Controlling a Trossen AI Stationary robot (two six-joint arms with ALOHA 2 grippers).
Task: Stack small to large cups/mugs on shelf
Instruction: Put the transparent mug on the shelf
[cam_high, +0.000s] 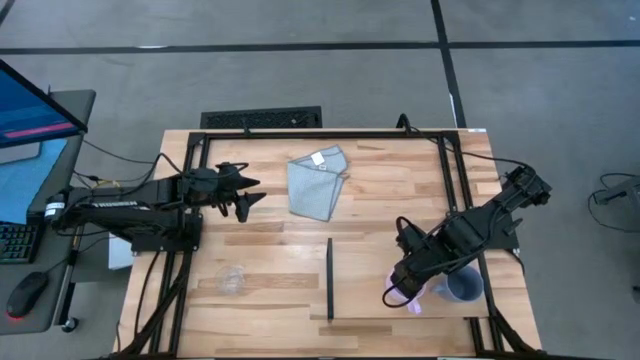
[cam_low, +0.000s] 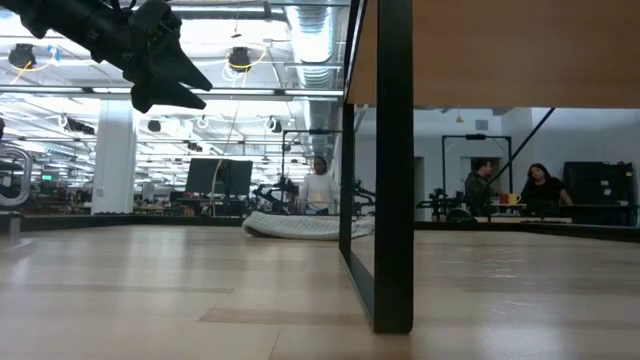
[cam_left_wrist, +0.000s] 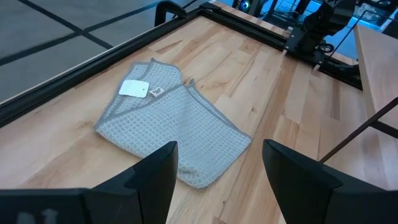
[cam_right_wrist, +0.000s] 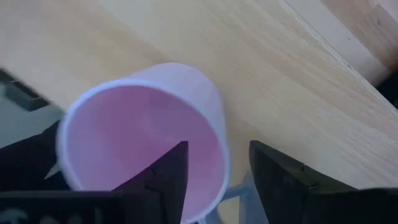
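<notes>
Pink-purple mug (cam_right_wrist: 146, 140) on shelf (cam_high: 400, 260), near shelf's front edge, just beside grey-blue mug (cam_high: 462, 286) close to shelf's right end. Right gripper (cam_high: 400, 292) over pink mug, fingers (cam_right_wrist: 168, 174) spread w/ one side of the rim between them; can't tell if touching. Clear cup (cam_high: 232, 279) on left part of table, well apart from shelf, beyond black divider strip (cam_high: 330, 278). Bare wood betw. strip and mugs, also around clear cup. Left gripper (cam_high: 250, 192) partly spread, empty, held above table at left-rear, near folded cloth (cam_high: 316, 184). Cloth flat at rear-centre, well apart from shelf; small white tag (cam_left_wrist: 134, 88) on it, no legible text. Table's black frame (cam_high: 300, 133) along rear edge. People (cam_low: 540, 187) far behind in low view.
</notes>
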